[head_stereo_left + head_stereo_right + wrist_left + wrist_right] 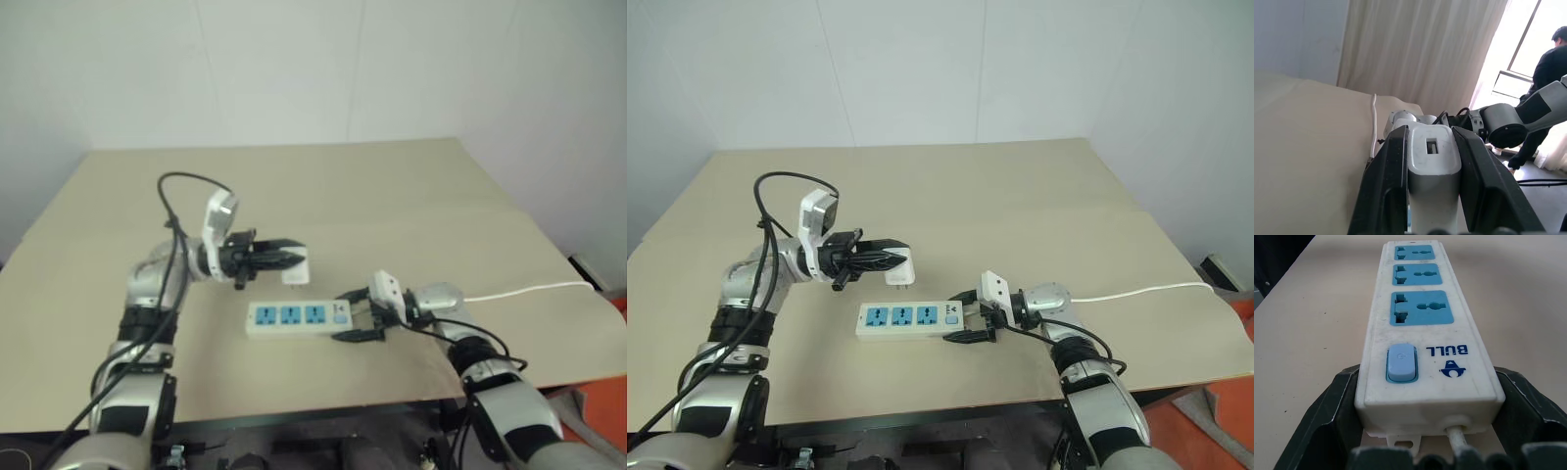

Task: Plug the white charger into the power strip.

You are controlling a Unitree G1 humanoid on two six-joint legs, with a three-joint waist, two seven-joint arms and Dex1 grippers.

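You have the tan table (1038, 186) spread under everything, and on it, at about six o'clock from its middle, lies the power strip (909, 319) flat with its three blue sockets facing up, its thin white cord (1146, 290) trailing off toward three o'clock. Your right gripper (965, 315) has its fingers spread wide around the switch end of the strip, one on each long side, with the strip resting on the table. Your left gripper (884, 259) is clamped tight on the white charger (900, 267), held in the air at about eleven o'clock from the strip, just above it and not touching.
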